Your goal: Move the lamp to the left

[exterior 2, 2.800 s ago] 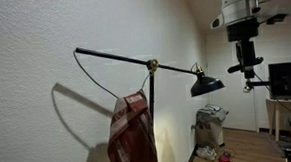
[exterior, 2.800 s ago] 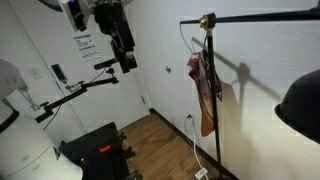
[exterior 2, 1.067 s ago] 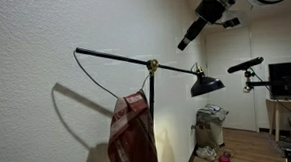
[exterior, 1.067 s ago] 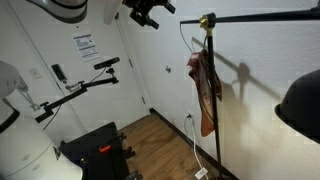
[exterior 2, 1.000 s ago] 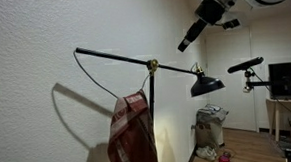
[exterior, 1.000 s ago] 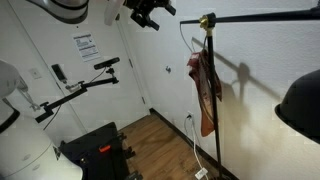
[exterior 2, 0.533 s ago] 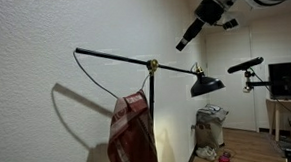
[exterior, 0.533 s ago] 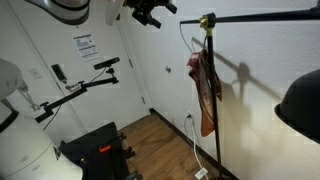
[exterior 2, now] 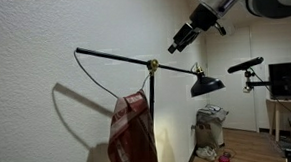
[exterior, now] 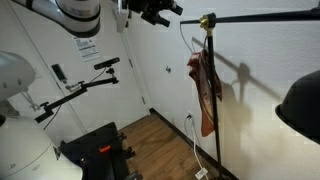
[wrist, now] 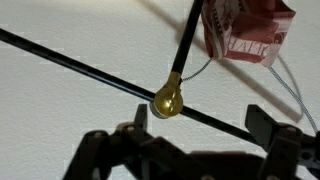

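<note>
White wall backs the lamp (exterior 2: 152, 96). Its brass knob joint (wrist: 167, 99) lies just ahead of the gripper (exterior 2: 176, 36), off-centre between jaws spread wide and empty, likely aligned there to straddle the arm for a firm sideways push.

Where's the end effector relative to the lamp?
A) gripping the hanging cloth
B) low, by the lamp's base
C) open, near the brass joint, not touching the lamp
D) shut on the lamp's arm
C: in the wrist view the jaws stand wide apart with the brass joint ahead of them, and in an exterior view the end effector hangs above the lamp with a gap between them.
</note>
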Robot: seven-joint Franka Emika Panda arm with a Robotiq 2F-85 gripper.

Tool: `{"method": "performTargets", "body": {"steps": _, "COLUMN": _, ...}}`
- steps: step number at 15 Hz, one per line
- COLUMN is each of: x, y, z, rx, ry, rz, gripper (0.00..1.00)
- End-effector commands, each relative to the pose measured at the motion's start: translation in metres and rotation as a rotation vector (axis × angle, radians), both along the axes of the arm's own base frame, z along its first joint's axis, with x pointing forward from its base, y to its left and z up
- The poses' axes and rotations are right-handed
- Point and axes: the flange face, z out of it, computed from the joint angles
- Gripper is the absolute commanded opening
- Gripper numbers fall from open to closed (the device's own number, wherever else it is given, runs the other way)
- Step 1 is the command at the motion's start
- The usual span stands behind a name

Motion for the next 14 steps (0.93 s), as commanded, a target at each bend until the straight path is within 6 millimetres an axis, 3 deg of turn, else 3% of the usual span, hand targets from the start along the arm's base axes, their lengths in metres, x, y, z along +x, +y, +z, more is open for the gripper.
{"method": "performTargets", "body": {"steps": 1, "x": 0.009, "y": 0.000, "z": -0.006, "rx": 0.035, "ry": -0.102, "rz": 0.009, "gripper": 1.00}}
{"method": "performTargets", "body": {"steps": 9, "x": 0.031, "y": -0.005, "z": -0.052, "rx": 0.116, "ry": 0.002, "rz": 0.039, "gripper": 1.00}}
{"method": "performTargets", "body": {"steps": 12, "x": 0.034, "y": -0.006, "z": -0.058, "rx": 0.117, "ry": 0.018, "rz": 0.062, "gripper": 1.00}}
{"method": "performTargets", "body": {"steps": 14, "x": 0.027, "y": -0.005, "z": -0.060, "rx": 0.123, "ry": 0.023, "rz": 0.031, "gripper": 1.00}}
